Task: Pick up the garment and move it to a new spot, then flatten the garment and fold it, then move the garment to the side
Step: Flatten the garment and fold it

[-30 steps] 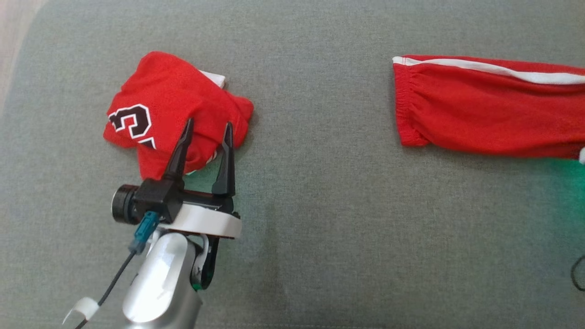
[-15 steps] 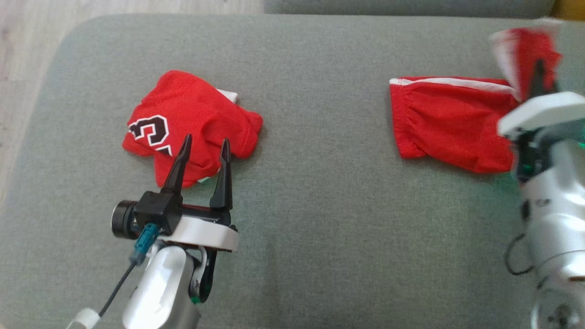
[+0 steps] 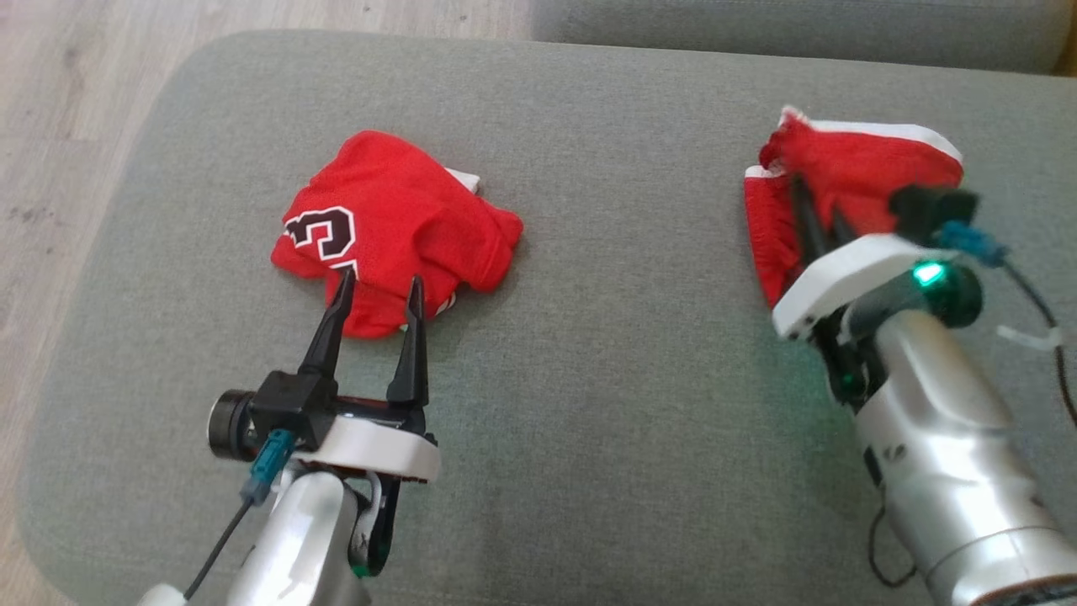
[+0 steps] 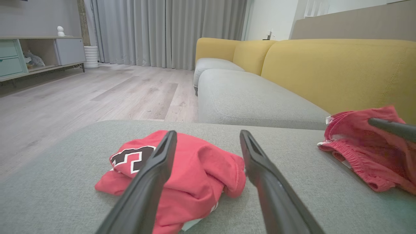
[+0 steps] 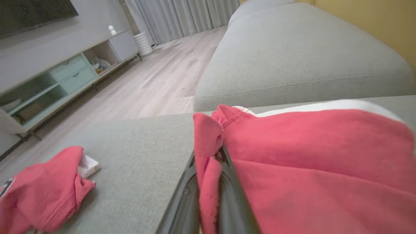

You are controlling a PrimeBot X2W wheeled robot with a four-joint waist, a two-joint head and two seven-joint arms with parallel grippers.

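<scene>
R: right gripper (image 3: 808,202) clenched on a bunched fold of the red shorts (image 3: 858,164), which lay at the right of the grey sofa cushion (image 3: 631,337) | L: left gripper (image 3: 379,279) spread, empty, by the crumpled red jersey (image 3: 395,227) | Handling: probably light, limp, slippery; best pinched at waistband corners.

Two red garments (image 3: 404,219) (image 3: 858,160), two grippers (image 3: 379,279) (image 3: 809,210), one grey sofa (image 3: 631,379).

Grey cushion (image 3: 606,379) carries crumpled red jersey (image 3: 395,223), red shorts (image 3: 850,164).
</scene>
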